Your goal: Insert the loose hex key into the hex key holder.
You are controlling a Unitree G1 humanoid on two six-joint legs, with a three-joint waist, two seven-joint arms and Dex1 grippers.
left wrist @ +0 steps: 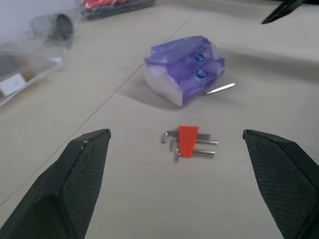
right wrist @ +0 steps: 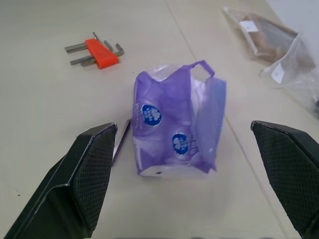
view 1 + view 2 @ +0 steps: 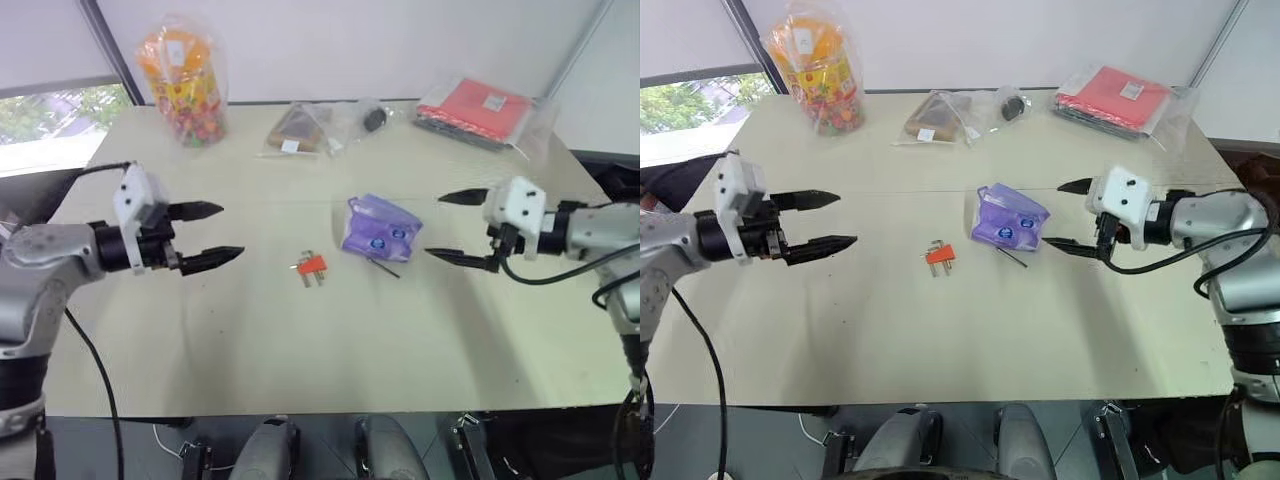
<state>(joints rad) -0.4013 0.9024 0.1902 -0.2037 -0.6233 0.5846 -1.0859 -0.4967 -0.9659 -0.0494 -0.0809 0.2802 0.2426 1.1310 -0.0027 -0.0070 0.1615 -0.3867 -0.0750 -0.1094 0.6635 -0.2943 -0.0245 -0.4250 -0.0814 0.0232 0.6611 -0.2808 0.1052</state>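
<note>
On the bench point(image 3: 250, 350), nothing is done yet: the loose hex key point(image 3: 384, 266) lies at 3 o'clock from the hex key holder point(image 3: 310, 267), against a purple packet point(image 3: 380, 229). Left gripper point(image 3: 212, 234) and right gripper point(image 3: 452, 227) hover with jaws apart, empty.

Bare table point(image 3: 250, 340) surrounds the red holder point(image 3: 311, 266) toward the near edge; the purple packet point(image 3: 380, 230) crowds the loose key point(image 3: 383, 266) from the far side.
</note>
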